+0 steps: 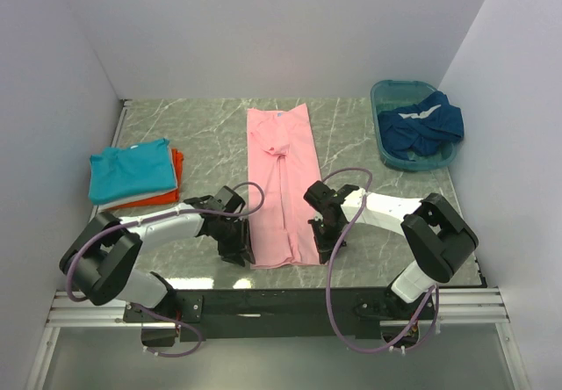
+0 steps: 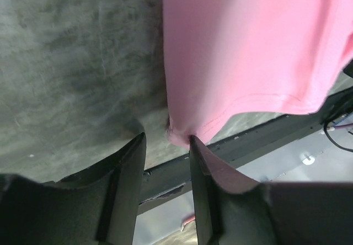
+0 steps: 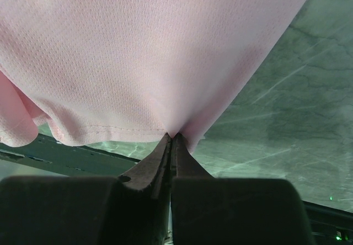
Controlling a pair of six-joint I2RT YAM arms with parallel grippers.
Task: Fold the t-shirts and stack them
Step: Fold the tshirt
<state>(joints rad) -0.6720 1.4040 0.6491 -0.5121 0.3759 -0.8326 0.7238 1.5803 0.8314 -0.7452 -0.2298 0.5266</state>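
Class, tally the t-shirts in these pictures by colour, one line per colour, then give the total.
light pink t-shirt: 1
teal t-shirt: 1
orange t-shirt: 1
dark blue t-shirt: 1
Total: 4

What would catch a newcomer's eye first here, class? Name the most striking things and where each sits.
The pink t-shirt, folded into a long strip down the middle of the table, stands out first. The right gripper pinches its near hem corner, while the left gripper is open at the other near corner. A stack of teal and orange shirts lies at the left; a dark blue shirt lies in the basin at the far right.
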